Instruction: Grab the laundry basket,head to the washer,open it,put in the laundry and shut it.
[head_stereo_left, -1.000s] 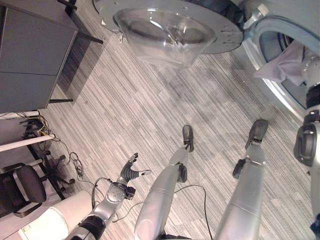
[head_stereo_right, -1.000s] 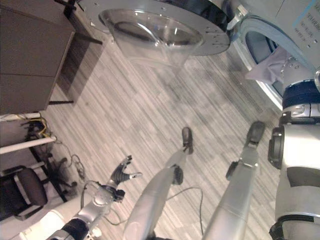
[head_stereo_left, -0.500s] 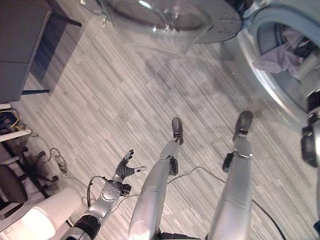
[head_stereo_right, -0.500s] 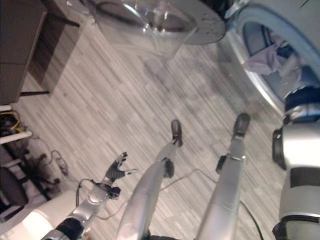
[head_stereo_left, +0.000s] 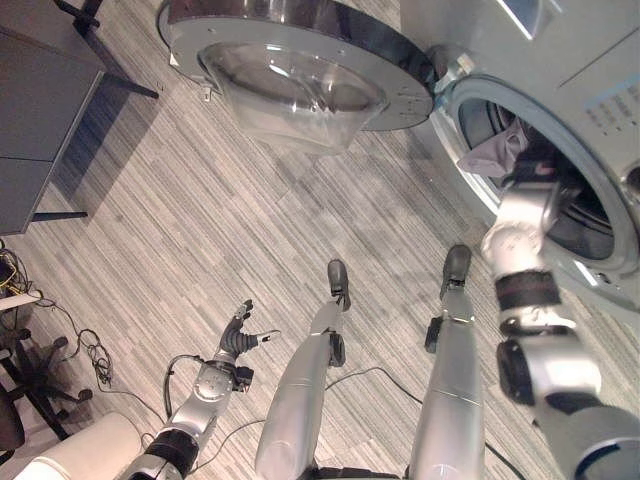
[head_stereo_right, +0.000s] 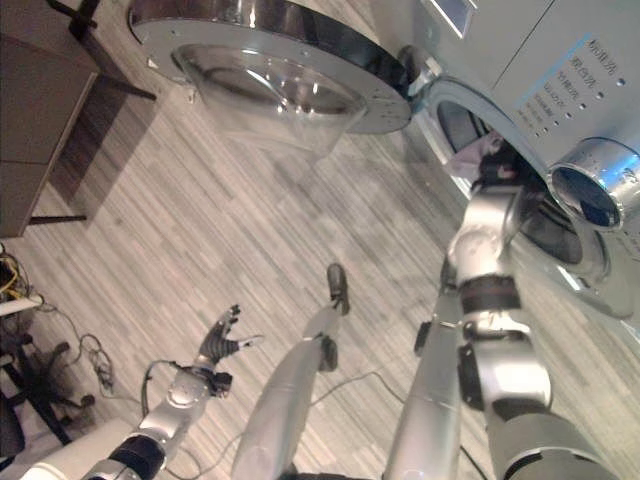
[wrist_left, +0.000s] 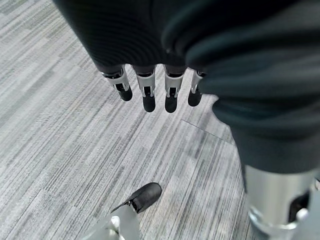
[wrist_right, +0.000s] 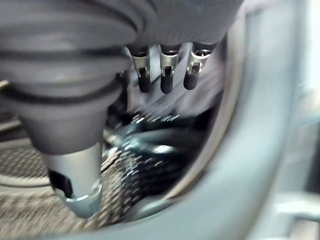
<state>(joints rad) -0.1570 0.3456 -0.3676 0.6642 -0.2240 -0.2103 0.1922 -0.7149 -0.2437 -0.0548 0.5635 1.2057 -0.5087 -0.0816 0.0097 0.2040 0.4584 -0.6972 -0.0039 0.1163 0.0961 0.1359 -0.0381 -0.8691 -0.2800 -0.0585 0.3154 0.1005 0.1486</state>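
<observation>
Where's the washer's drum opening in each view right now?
Left eye view: drum opening, upper right.
Right eye view: upper right, beside the dial.
Right wrist view: perforated drum wall past the right hand.
Left wrist view: striped floor.
Shared landmark: open washer door.

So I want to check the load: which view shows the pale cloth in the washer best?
The left eye view: the pale lilac cloth lies draped at the drum opening's rim, above the right robot hand's wrist. The right eye view shows a smaller patch; the right wrist view, drum mesh.

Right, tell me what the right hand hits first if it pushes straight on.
The right hand points into the washer opening; straight on it would likely meet the laundry in the drum, though depth is unclear.
</observation>
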